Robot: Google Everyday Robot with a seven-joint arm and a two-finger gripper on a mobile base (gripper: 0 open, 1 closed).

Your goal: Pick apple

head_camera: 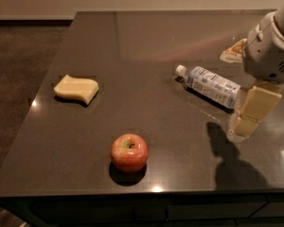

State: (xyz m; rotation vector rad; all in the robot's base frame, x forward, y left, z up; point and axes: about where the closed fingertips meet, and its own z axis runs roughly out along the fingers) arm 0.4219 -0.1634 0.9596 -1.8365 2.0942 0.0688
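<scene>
The apple (129, 152) is red with a yellow-green patch at its stem. It stands upright near the front edge of the dark table (146, 51), left of centre. My gripper (253, 110) hangs at the right side of the view, above the table, under the white arm (270, 51). It is well to the right of the apple and a little farther back, apart from it and holding nothing that I can see.
A clear plastic water bottle (209, 84) lies on its side just left of the gripper. A pale yellow wavy sponge (76, 89) lies at the left. A snack bag (234, 51) lies at the back right, behind the arm. The table's front edge is close below the apple.
</scene>
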